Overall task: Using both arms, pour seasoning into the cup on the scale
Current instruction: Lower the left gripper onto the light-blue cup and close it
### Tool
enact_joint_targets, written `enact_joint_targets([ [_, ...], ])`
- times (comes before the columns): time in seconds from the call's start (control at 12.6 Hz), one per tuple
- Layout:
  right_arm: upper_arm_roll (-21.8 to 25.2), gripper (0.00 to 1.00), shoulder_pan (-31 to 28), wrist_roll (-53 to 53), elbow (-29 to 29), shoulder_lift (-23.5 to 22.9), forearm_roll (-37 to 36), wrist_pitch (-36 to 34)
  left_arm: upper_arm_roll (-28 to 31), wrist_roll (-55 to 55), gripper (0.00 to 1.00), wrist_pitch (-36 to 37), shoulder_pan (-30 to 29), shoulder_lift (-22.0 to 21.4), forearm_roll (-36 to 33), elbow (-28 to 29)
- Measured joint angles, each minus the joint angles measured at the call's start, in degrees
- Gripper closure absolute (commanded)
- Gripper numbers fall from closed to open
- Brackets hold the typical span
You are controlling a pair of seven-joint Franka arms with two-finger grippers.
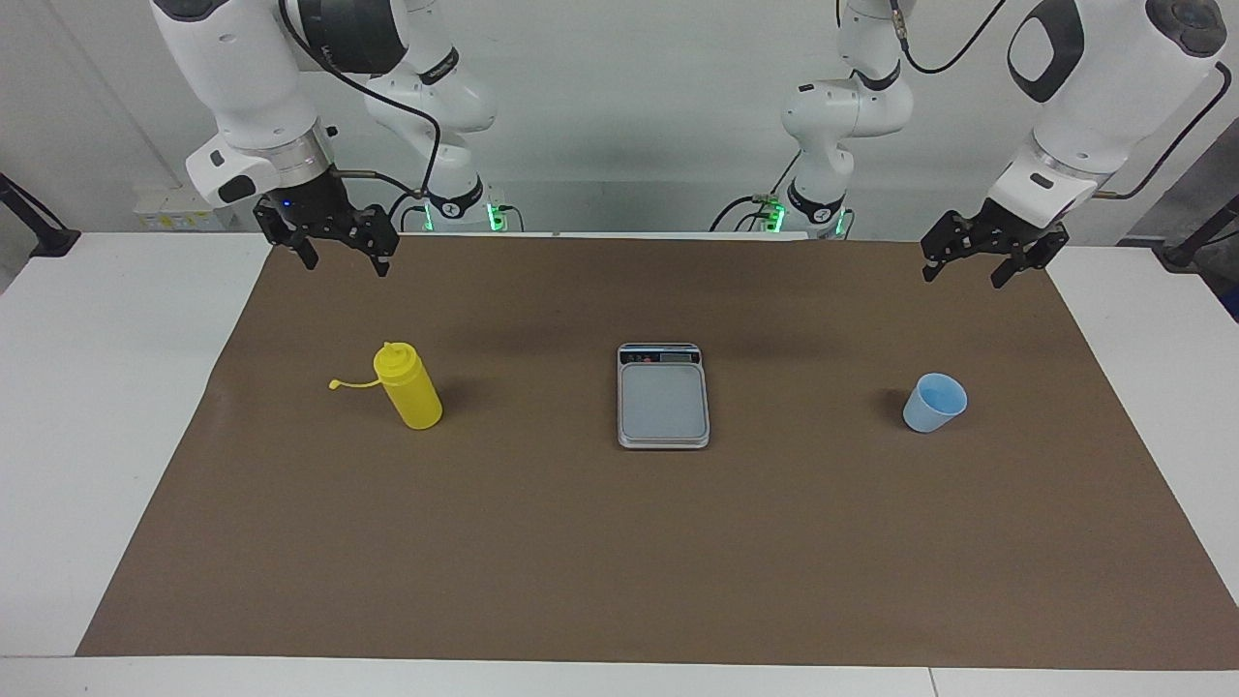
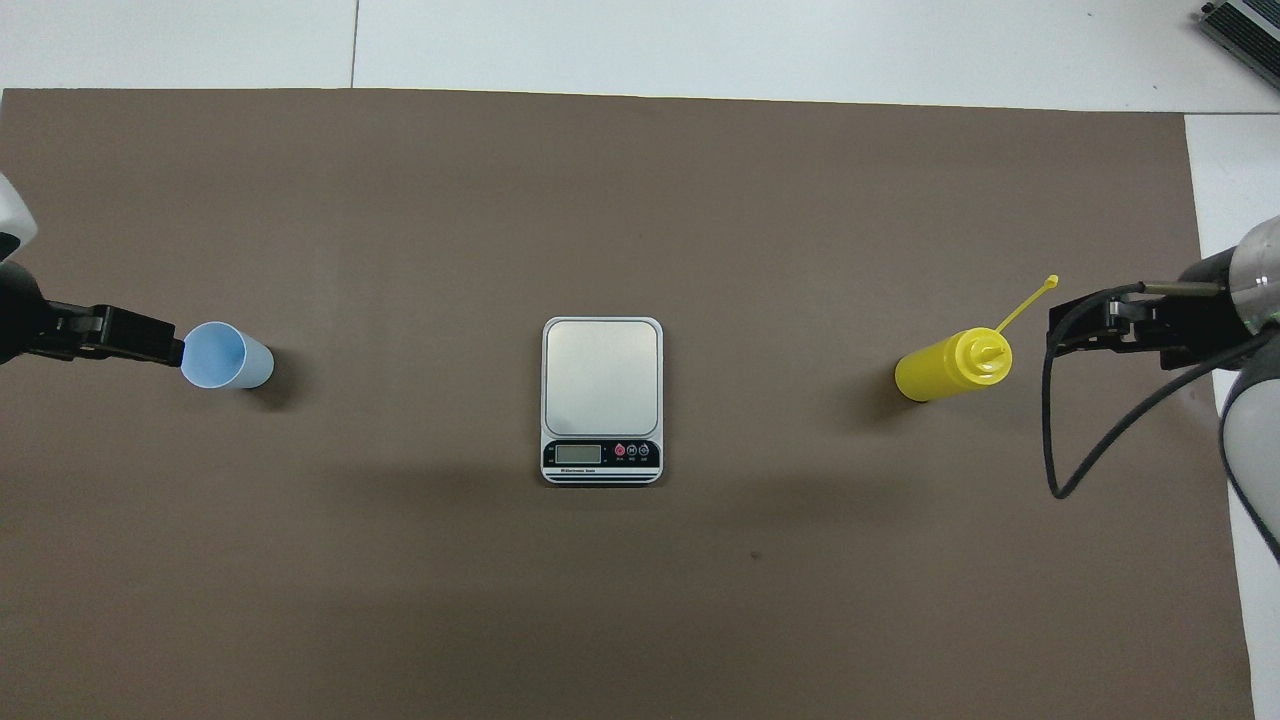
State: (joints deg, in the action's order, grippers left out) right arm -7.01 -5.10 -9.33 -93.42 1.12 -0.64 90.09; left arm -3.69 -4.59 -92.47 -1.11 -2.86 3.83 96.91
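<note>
Brown paper matting (image 1: 619, 542) covers the table, and nearest the facing camera on it sits the flat silver-grey kitchen scale (image 1: 663, 397), its weighing plate bare. Toward the left arm's end stands the small light-blue tapered plastic cup (image 1: 935, 402), upright and well apart from the scale. Toward the right arm's end stands the yellow cylindrical plastic squeeze bottle (image 1: 410, 387), its cap strap hanging loose. The left gripper (image 1: 978, 261) and the right gripper (image 1: 339, 254) both hang raised with fingers spread, holding nothing. Judging from this, the cup goes first: the left gripper should come down squarely around its wall, pinch gently below the rim, and set it centred on the plate.
</note>
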Motion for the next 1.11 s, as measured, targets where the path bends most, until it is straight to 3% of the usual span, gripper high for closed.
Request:
enact_joint_targets([
  [0.71,0.0,0.0,0.01,-1.72,-1.22,0.42,-0.04,0.14,-0.72,0.92,0.0,-3.7,0.55,-0.1,-0.32,1.39],
  [1.11,0.0,0.0,0.11,-1.72,-1.24,0.49,-0.04,0.23,-1.68,6.88,0.0,-8.91,7.15,-0.53,-4.52,7.05],
])
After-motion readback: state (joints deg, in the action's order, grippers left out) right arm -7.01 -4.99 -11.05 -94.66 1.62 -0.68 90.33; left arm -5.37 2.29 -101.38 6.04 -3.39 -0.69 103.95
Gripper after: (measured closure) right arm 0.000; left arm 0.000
